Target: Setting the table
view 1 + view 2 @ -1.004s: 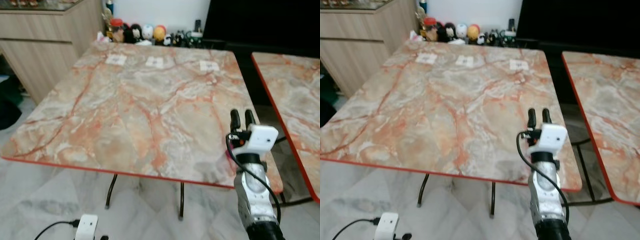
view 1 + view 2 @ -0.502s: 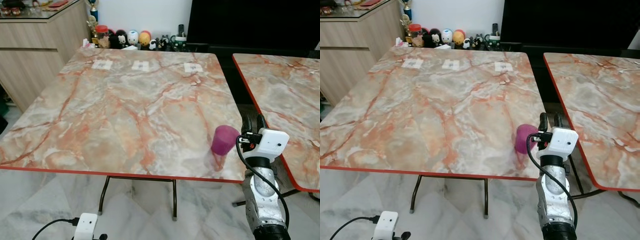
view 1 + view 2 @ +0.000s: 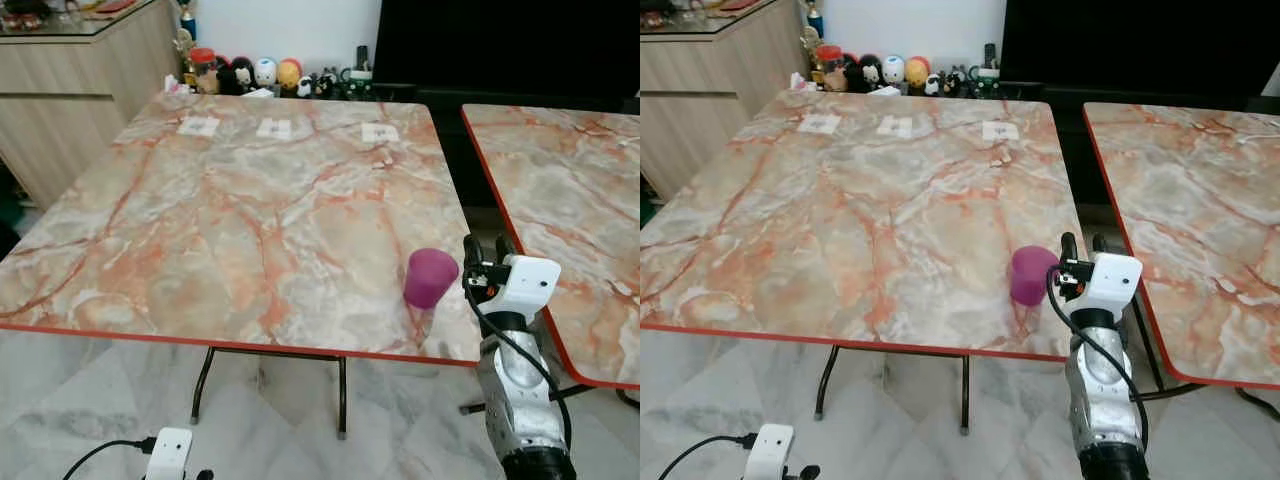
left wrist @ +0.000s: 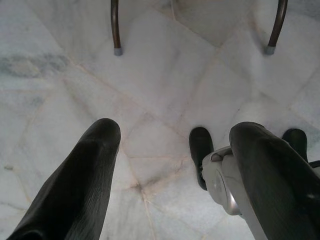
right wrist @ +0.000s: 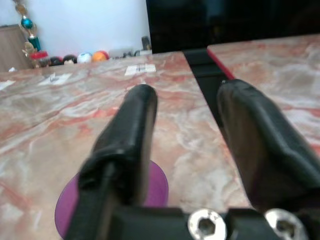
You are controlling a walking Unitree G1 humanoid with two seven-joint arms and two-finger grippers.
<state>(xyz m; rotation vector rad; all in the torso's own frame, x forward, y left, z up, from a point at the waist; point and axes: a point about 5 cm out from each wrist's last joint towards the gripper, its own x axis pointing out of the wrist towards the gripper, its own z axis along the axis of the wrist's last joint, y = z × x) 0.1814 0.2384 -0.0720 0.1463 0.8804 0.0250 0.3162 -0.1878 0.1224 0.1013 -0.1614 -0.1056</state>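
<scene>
A purple cup [image 3: 430, 277] stands upside down on the marble table [image 3: 250, 220], near its front right corner. My right gripper [image 3: 486, 248] is raised at the table's right edge, just right of the cup, open with nothing between its fingers. In the right wrist view the cup [image 5: 67, 210] sits low behind the left finger [image 5: 131, 131], showing on both sides of it. My left gripper [image 4: 175, 165] hangs low over the floor, open and empty; its white wrist camera [image 3: 170, 455] shows at the bottom of the left eye view.
A second marble table [image 3: 560, 180] stands to the right across a narrow gap. Three white cards [image 3: 275, 128] lie at the far side, with figurines [image 3: 265, 75] behind them. A wooden cabinet [image 3: 70, 90] is at the left. Table legs [image 4: 115, 25] stand on the tiled floor.
The camera has shifted. The purple cup, hidden behind my right wrist a second ago, now stands free on the table. My right gripper has drawn back to the cup's right.
</scene>
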